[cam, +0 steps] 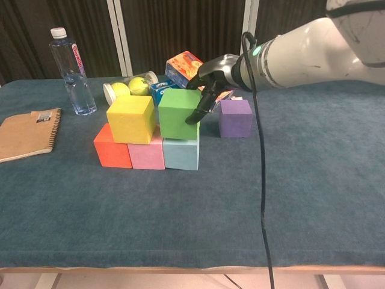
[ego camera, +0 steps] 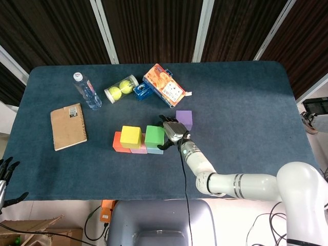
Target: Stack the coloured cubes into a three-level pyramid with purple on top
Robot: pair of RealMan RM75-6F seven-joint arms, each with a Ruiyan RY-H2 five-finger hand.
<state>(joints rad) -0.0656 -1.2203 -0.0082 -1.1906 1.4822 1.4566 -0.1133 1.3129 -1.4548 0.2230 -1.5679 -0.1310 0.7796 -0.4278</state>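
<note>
White arm [cam: 313, 51], black cable, seemingly dark-fingered robot hand [cam: 207, 81]

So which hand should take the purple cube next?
The right hand, probably. It is at the green cube, with the purple cube just beside it. The left hand is off the table's near left corner.

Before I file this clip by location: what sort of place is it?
Probably a robot lab or test room: a table under blue cloth, dark curtain panels behind, loose cables and a cardboard box on the floor.
</note>
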